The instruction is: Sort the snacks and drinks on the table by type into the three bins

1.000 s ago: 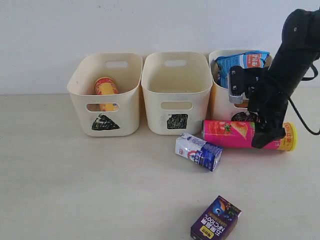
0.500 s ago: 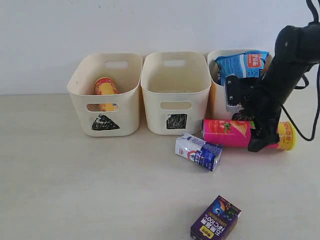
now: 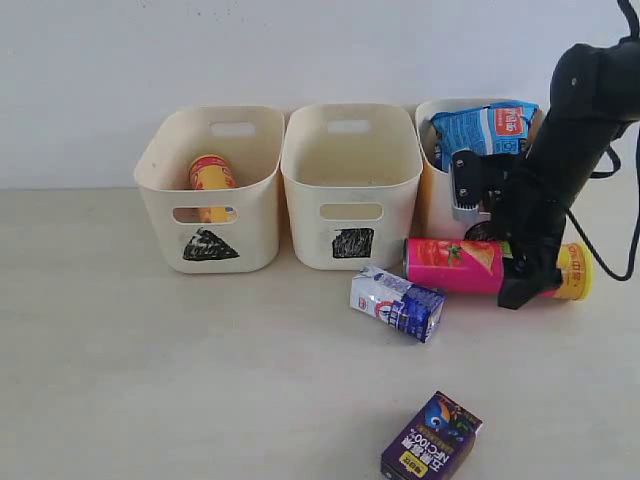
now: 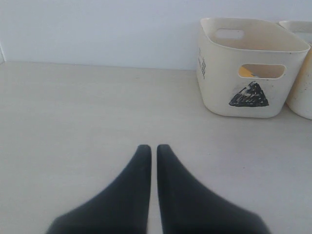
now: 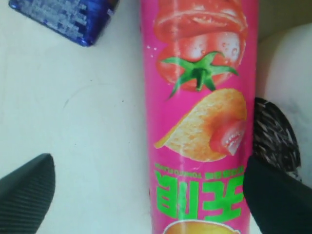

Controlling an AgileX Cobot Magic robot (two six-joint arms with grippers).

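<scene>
My right gripper (image 5: 151,197) stands spread wide over the pink-and-green chip tube (image 3: 455,266), one dark, matte finger on each side of the glossy cylinder and nothing clamped. Whether the finger on the bin side brushes the tube I cannot tell. The tube lies on its side on the pale, faintly grained table (image 3: 150,380), just in front of the rightmost bin (image 3: 432,215). It is printed with a tomato and a curved crisp, and its far end is yellow. My left gripper (image 4: 151,148) has its two smooth black, tapering fingers pressed together with nothing between them, high over bare table and well apart from the triangle bin (image 3: 160,225). All three bins are cream plastic, rounded at the corners, with slot handles, and they stand side by side along the white wall. The yellow chip tube (image 3: 211,175) stands inside the triangle bin. The square bin (image 3: 310,230) is in the middle. A crinkly blue noodle packet (image 3: 485,128) sticks up out of the rightmost bin. The white-and-blue carton (image 3: 397,302), a small box, lies tipped over near the tube's pink end. The dark purple carton (image 3: 432,438) lies flat, well apart, near the table's front edge.
</scene>
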